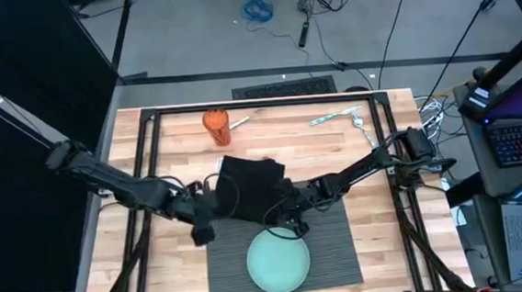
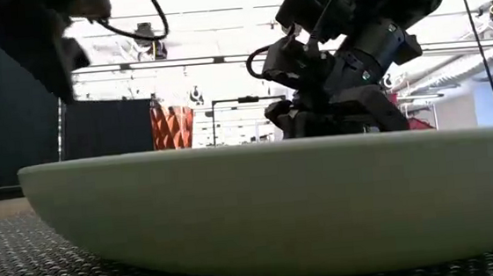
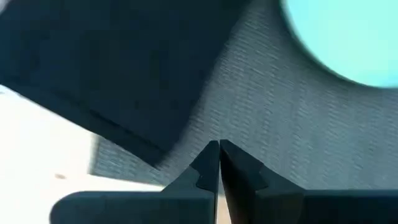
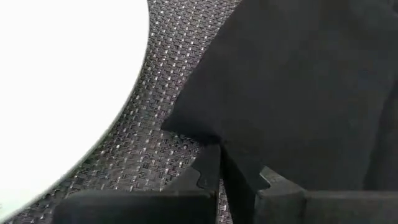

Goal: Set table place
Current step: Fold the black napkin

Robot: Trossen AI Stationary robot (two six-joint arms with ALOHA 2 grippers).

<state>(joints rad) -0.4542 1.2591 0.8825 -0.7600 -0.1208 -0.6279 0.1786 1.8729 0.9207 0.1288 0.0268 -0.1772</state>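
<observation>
High view first: both arms reach in over the middle of the table (image 1: pixel 334 141), meeting just above the far edge of the placemat (image 1: pixel 337 251), which lies at the table's near side with the pale teal plate (image 1: pixel 278 262) sitting on it. A black napkin (image 1: pixel 250 188) is spread partly over the placemat's far left portion and partly on bare wood. The left gripper (image 1: pixel 202 231) hangs by the placemat's far left corner, beside the napkin. The right gripper (image 1: pixel 286 220) sits at the napkin's near edge, just beyond the plate's rim.

Left wrist view now, and those two fingertips are pressed together with nothing between them: closed and empty, over the grey ribbed mat with the napkin's edge just ahead.

Right wrist view: the fingers (image 4: pixel 208 171) are pinched together right at a corner of the napkin. It looks like the cloth is caught between the tips, though the dark fabric against dark fingers makes that hard to confirm.

Far side of the table: an orange cup (image 1: pixel 215 122) stands left of centre, and cutlery (image 1: pixel 342 117) lies scattered toward the right. Low view, the plate fills the foreground with the right gripper behind its rim.
</observation>
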